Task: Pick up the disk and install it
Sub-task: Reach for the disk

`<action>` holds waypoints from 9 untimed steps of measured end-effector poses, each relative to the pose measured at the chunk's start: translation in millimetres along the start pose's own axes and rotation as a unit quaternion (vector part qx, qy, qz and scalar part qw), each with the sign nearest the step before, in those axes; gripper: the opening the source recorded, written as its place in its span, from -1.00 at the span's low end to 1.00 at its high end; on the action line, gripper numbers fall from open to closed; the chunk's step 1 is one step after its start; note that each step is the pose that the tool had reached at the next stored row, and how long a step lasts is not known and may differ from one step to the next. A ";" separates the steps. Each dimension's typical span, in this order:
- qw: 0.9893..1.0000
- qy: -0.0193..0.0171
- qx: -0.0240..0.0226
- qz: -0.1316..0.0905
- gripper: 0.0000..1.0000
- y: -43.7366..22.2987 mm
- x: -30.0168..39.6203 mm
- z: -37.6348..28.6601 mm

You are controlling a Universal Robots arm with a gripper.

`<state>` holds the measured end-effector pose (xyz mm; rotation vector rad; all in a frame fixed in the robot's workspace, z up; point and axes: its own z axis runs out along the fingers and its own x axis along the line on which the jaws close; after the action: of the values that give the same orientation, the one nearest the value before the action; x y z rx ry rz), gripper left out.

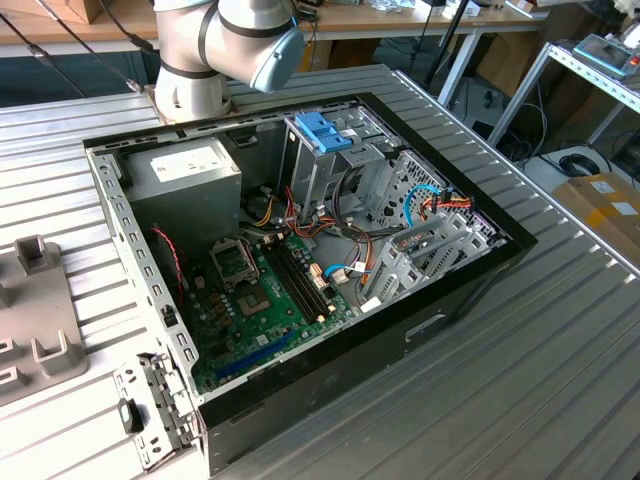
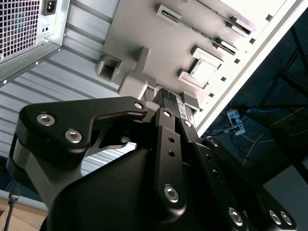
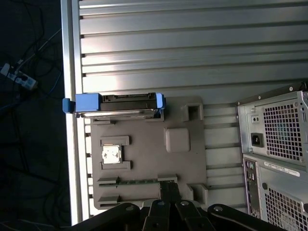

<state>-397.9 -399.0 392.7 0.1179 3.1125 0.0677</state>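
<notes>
Disk (image 3: 126,102): I see it standing on edge in the end slot of the grey fixture plate (image 3: 144,159). It has light-blue rails along its long sides and sits close to the table's rim. Not installed.
Gripper (image 3: 168,188): hangs high over the plate's middle, well apart from the disk. I see no contact with anything.
Fingers (image 2: 166,98): pressed together, nothing between them.
Plate extras: a square chip (image 3: 111,155) sits in a framed pocket. A thin green board (image 3: 137,181) lies in a slot near it.
Computer case (image 1: 380,360): lid off, lying flat on the ribbed metal table (image 1: 540,360). The plate is at the exterior view's left, near the case's rear panel.
Drive cage (image 1: 345,175): silver, with a blue latch (image 1: 325,130) on top.
Other internals: power supply (image 1: 185,175) in the rear corner, motherboard (image 1: 265,290) on the floor of the case.
Arm (image 1: 225,40): its base is on the table just beyond the power-supply corner.
</notes>
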 end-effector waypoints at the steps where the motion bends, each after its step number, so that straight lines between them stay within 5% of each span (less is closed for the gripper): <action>1: 1.000 0.000 0.000 0.000 -0.80 0.0 0.0 0.0; 9: 1.000 0.000 0.000 0.000 -0.80 -0.1 1.1 0.0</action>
<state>-399.0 -399.0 392.7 0.1183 3.1125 0.0676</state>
